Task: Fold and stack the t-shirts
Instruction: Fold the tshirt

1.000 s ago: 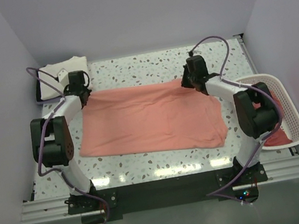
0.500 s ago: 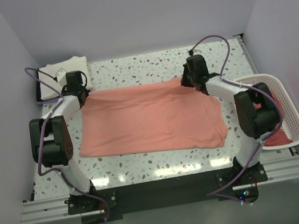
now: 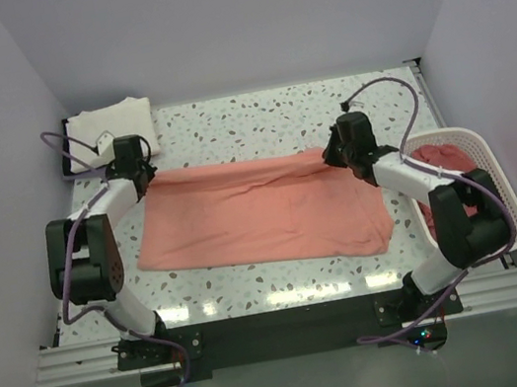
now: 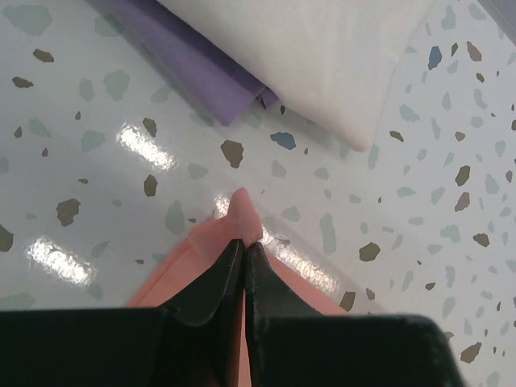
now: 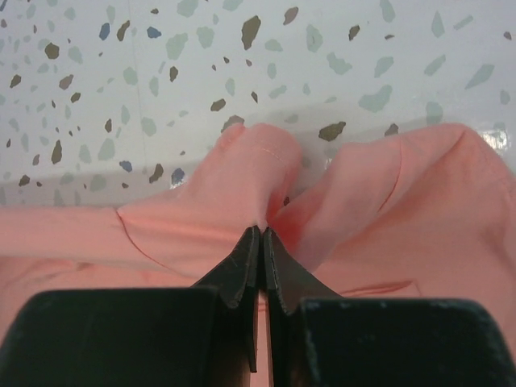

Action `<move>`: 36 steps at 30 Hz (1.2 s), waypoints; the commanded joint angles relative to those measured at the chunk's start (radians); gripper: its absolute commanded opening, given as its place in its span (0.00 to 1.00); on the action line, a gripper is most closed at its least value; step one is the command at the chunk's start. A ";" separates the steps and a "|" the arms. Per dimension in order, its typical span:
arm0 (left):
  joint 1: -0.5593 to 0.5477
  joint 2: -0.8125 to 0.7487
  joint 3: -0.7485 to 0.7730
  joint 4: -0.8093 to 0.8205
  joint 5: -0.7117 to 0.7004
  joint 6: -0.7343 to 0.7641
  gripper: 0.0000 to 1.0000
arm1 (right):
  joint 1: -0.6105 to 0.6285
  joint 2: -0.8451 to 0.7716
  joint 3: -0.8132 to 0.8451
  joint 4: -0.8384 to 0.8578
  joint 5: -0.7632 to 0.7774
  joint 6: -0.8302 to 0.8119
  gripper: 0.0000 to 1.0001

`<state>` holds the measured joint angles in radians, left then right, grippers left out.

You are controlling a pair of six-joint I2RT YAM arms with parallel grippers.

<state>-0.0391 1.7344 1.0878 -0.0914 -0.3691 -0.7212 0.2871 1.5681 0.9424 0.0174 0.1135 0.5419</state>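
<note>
Top external, 2 claws [image 3: 142,177] [image 3: 331,156] clamping t-shirt [image 3: 262,211] edge

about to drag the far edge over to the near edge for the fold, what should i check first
1. Left jaws shut on the salmon t-shirt's far left corner: ok.
2. Right jaws shut on its far right corner: ok, fabric bunched there.
3. Each grip holds one layer only: cannot tell.
4. Near half lies flat on the table: ok.
5. Cream t-shirt apart from the salmon one: ok.
6. Right arm clear of the basket: cannot tell.
</note>
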 commanded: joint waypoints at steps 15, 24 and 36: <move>0.022 -0.294 -0.253 0.033 -0.077 -0.148 0.02 | 0.024 -0.232 -0.223 0.049 0.006 0.067 0.00; 0.022 -0.410 -0.373 0.030 -0.073 -0.184 0.05 | 0.049 -0.309 -0.289 0.044 -0.028 0.096 0.01; 0.022 -0.550 -0.477 0.036 0.013 -0.213 0.57 | 0.052 -0.418 -0.294 -0.114 -0.063 0.083 0.45</move>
<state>-0.0246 1.2240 0.6067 -0.0971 -0.3779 -0.9234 0.3401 1.1816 0.5816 -0.0322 0.0345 0.6506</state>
